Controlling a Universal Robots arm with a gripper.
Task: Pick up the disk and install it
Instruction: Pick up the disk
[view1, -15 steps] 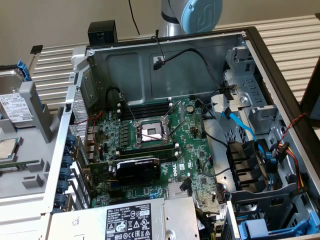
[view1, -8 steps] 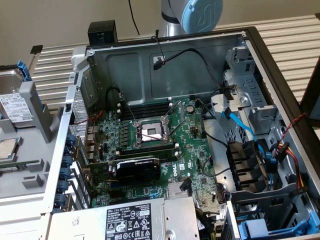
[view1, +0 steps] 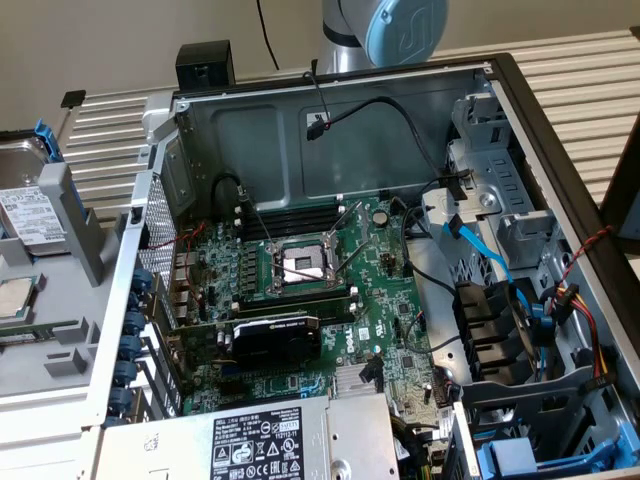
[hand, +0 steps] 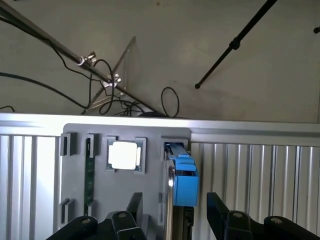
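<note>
Disk (hand: 184, 181): blue-framed, on edge in grey holder (hand: 125, 185) slot, uninstalled. Hand (hand: 174, 201): wide, empty, a finger each side of disk, apart from it. Step: pick-up approach. Grasp calls for centring, then closing on flat faces.

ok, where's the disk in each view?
Exterior view: the disk sits at the far left edge, in the grey tray beside the computer case.
Wrist view: the disk stands edge-on in that tray, blue carrier showing.
Shared landmark: the square processor chip in the same tray.
</note>
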